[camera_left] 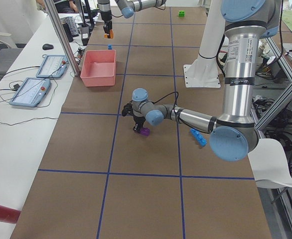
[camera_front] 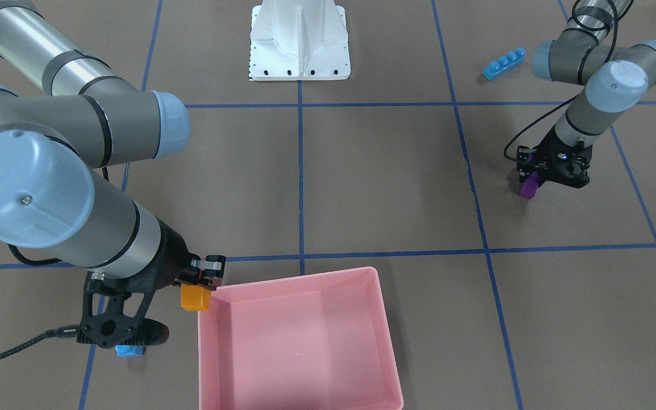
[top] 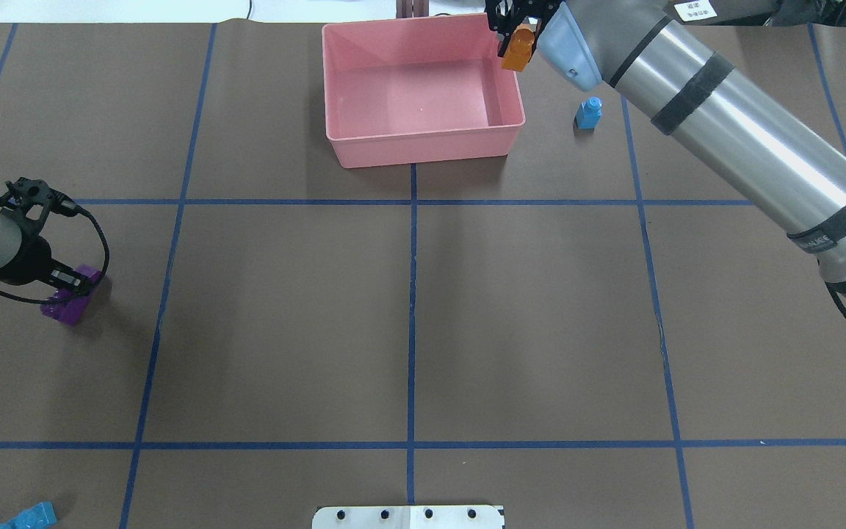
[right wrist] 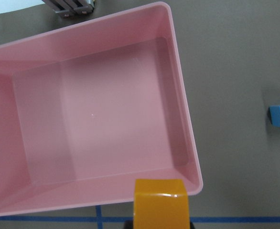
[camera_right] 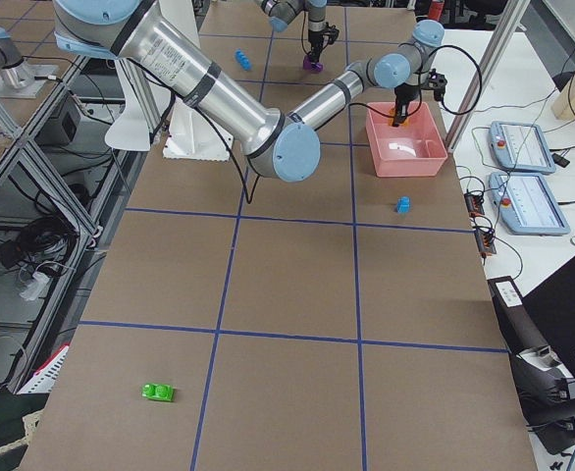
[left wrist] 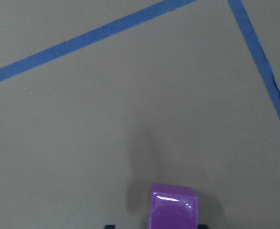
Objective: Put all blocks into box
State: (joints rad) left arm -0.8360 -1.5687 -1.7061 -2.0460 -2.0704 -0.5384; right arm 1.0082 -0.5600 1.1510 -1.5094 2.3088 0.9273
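Pink box (camera_front: pixel 305 341), lower centre, holds no blocks. Right gripper (camera_front: pixel 203 285) clamps the orange block (camera_front: pixel 195 298) at its corner rim. Left gripper (camera_front: pixel 538 182), right of frame, is closing on the purple block (camera_front: pixel 529 187) on the surface. Long blue block (camera_front: pixel 503 62) lies farthest.

no text could be read with certainty. the right arm (top: pixel 753 139) carried small lettering on a dark band near its elbow joint, too blurred to make out. a white label (top: pixel 695 10) lay just above that arm at the frame's top edge, its print too small to read.
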